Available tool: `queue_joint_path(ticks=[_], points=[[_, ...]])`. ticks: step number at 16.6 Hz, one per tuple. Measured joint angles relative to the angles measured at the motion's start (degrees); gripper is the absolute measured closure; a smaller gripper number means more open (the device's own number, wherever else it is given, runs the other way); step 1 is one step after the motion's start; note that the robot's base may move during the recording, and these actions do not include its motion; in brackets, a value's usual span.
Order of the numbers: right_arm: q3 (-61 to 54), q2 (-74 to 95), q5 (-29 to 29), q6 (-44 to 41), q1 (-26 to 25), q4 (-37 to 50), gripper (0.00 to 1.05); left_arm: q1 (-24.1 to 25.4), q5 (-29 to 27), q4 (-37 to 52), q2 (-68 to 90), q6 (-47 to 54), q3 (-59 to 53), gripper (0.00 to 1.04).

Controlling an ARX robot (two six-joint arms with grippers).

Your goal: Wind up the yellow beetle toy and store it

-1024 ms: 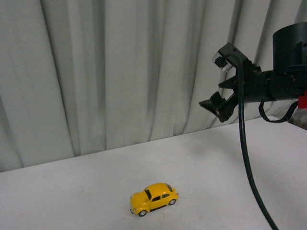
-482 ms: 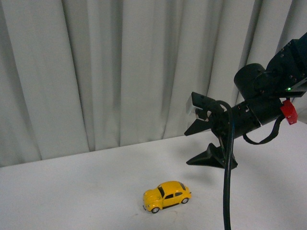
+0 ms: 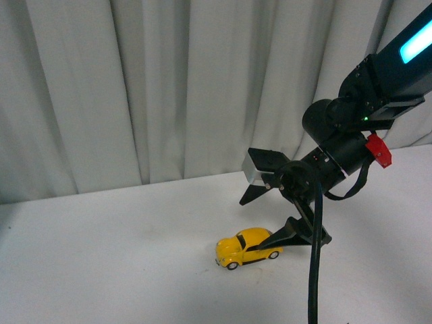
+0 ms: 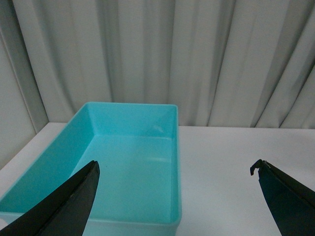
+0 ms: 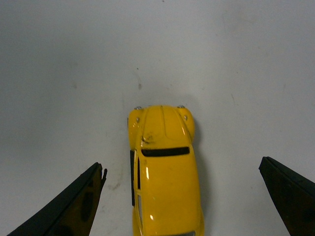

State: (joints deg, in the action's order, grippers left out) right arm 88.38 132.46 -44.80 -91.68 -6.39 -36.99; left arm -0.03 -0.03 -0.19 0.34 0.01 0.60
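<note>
The right gripper point(image 3: 251, 226) has come down from curtain point(image 3: 169, 88) height to the beetle point(image 3: 248, 248), so a grasp looks close. Its jaws are spread wide and empty; the wrist view shows the car centred between them, and none of the views shows them touching it. The beetle stands on its wheels on the white table point(image 3: 101, 256). The left gripper point(image 4: 174, 166), also wide open and empty, faces a teal bin point(image 4: 133, 162), likely the store. Only the right arm's cable point(image 3: 314, 283) hangs nearby; nothing blocks the car.

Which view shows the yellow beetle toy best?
Right wrist view: the yellow beetle toy fills the centre, from above, rear cropped. Front view shows it whole but small beside the right gripper. Left wrist view: only a turquoise bin.
</note>
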Motion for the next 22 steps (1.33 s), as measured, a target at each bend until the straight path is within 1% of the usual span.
queue_joint_path(ticks=[3,5,7,14,15,16,22], points=[[3.8,2.0,0.3,-3.3,1.6,-4.9,0.06,0.0,0.0,0.0,0.0,0.0,0.0,0.07],[5.9,3.6,1.5,-5.4,1.9,-8.5,0.06,0.0,0.0,0.0,0.0,0.0,0.0,0.07],[7.0,5.2,3.3,-6.7,1.9,-10.2,0.06,0.0,0.0,0.0,0.0,0.0,0.0,0.07],[7.8,7.0,4.8,-7.2,1.9,-8.1,0.06,0.0,0.0,0.0,0.0,0.0,0.0,0.07],[7.7,7.0,4.8,-7.2,1.9,-7.9,0.09,0.0,0.0,0.0,0.0,0.0,0.0,0.07],[7.7,7.0,4.8,-7.1,2.0,-7.7,0.15,0.0,0.0,0.0,0.0,0.0,0.0,0.07],[7.0,7.0,4.5,-6.9,2.3,-6.8,0.58,0.0,0.0,0.0,0.0,0.0,0.0,0.07]])
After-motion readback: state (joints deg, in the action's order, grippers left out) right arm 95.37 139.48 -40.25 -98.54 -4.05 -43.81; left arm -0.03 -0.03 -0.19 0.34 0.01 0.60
